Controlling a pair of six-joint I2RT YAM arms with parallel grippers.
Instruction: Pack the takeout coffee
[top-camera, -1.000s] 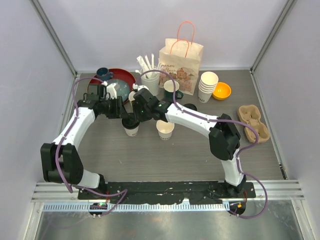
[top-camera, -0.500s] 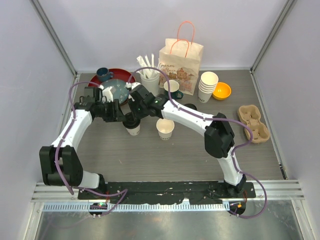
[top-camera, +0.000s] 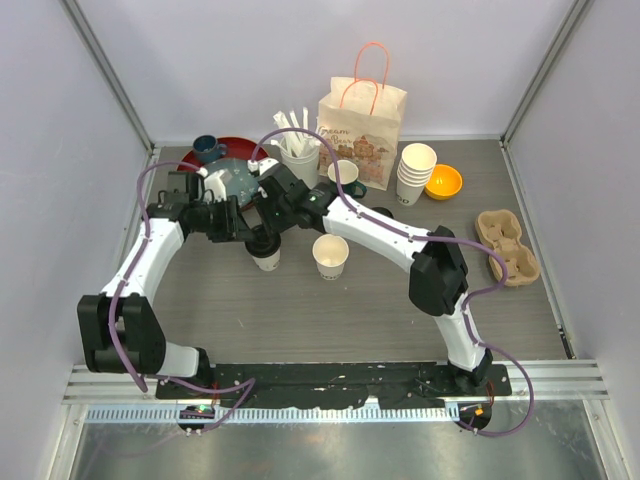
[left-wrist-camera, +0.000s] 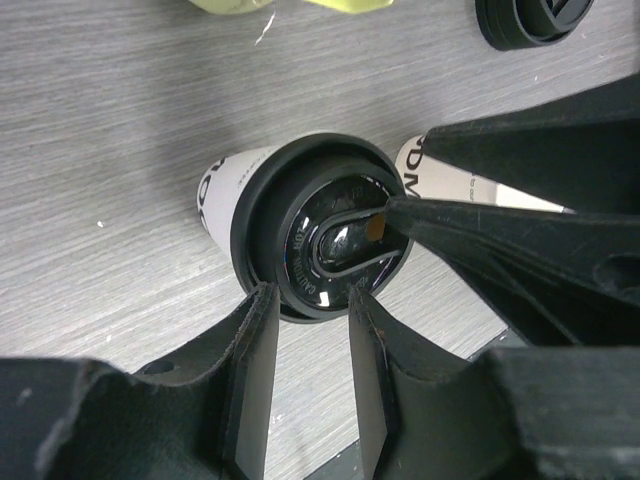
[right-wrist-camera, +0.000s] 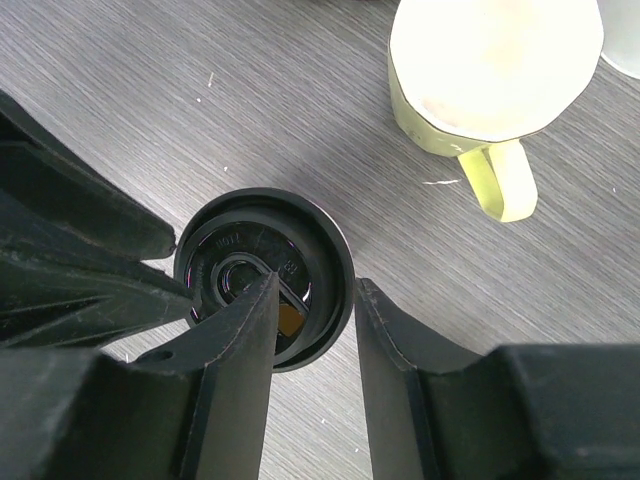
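Both arms reach in from either side over the coffee cup (top-camera: 264, 258), which stands at 9 o'clock from the middle of the counter (top-camera: 300, 320). The left gripper (left-wrist-camera: 312, 300) hovers at the edge of the lid (left-wrist-camera: 268, 232), fingers narrowly parted and holding nothing. The right gripper (right-wrist-camera: 315, 290) straddles the rim, slightly open, with one fingertip on the lid.

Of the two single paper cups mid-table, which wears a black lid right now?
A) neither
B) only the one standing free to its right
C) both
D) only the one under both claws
D: the cup under the left claw and right claw carries a black lid, while the free cup shows an open cream mouth.
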